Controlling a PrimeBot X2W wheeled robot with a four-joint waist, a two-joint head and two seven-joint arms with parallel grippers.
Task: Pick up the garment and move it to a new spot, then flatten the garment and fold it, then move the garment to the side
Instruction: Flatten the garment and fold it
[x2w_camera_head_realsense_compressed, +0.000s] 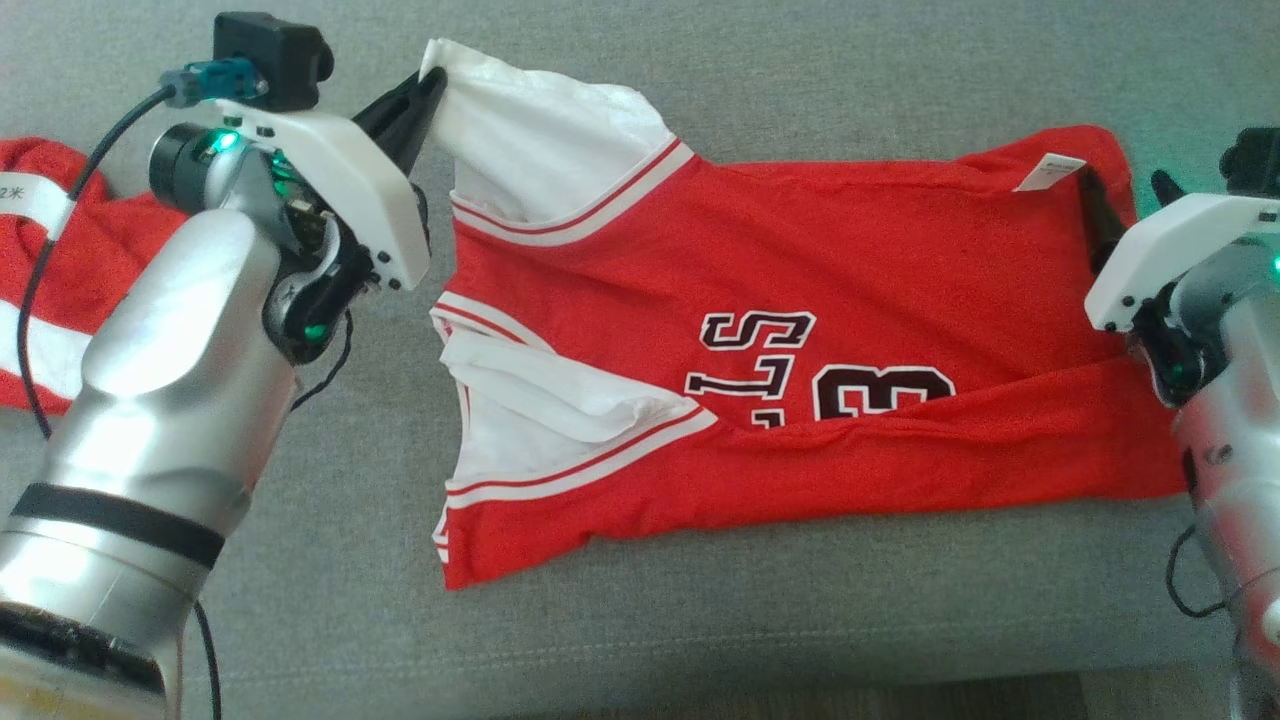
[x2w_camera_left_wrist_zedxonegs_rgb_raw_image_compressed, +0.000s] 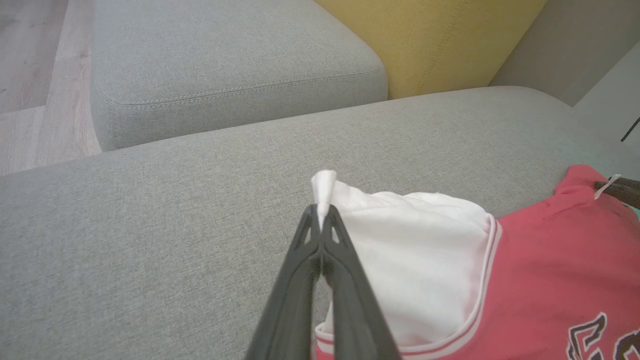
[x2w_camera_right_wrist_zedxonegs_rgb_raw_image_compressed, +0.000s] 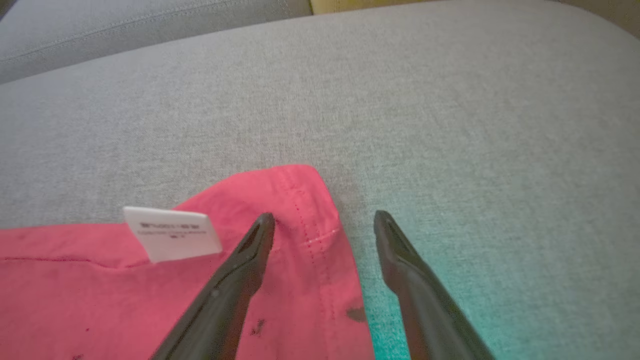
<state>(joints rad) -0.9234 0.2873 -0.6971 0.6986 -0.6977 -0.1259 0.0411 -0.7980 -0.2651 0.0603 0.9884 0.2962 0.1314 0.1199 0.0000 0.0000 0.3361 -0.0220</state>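
Observation:
A red jersey (x2w_camera_head_realsense_compressed: 800, 330) with white sleeves and dark lettering lies sideways on the grey cushion (x2w_camera_head_realsense_compressed: 700, 620), its lower part folded up over the numbers. My left gripper (x2w_camera_head_realsense_compressed: 430, 85) is shut on the tip of the far white sleeve (x2w_camera_left_wrist_zedxonegs_rgb_raw_image_compressed: 415, 260), lifting it slightly; in the left wrist view the gripper (x2w_camera_left_wrist_zedxonegs_rgb_raw_image_compressed: 322, 212) pinches a white point of cloth. My right gripper (x2w_camera_right_wrist_zedxonegs_rgb_raw_image_compressed: 325, 220) stands open over the jersey's far hem corner (x2w_camera_right_wrist_zedxonegs_rgb_raw_image_compressed: 300, 200), one finger above the red cloth, the other above the cushion. A white tag (x2w_camera_right_wrist_zedxonegs_rgb_raw_image_compressed: 172, 232) sticks up beside it.
Another red and white garment (x2w_camera_head_realsense_compressed: 50, 270) lies at the left edge behind my left arm. A second grey cushion (x2w_camera_left_wrist_zedxonegs_rgb_raw_image_compressed: 225, 65) and a yellow cushion (x2w_camera_left_wrist_zedxonegs_rgb_raw_image_compressed: 440, 35) stand beyond. Wooden floor (x2w_camera_left_wrist_zedxonegs_rgb_raw_image_compressed: 30, 75) shows to the far left in the left wrist view.

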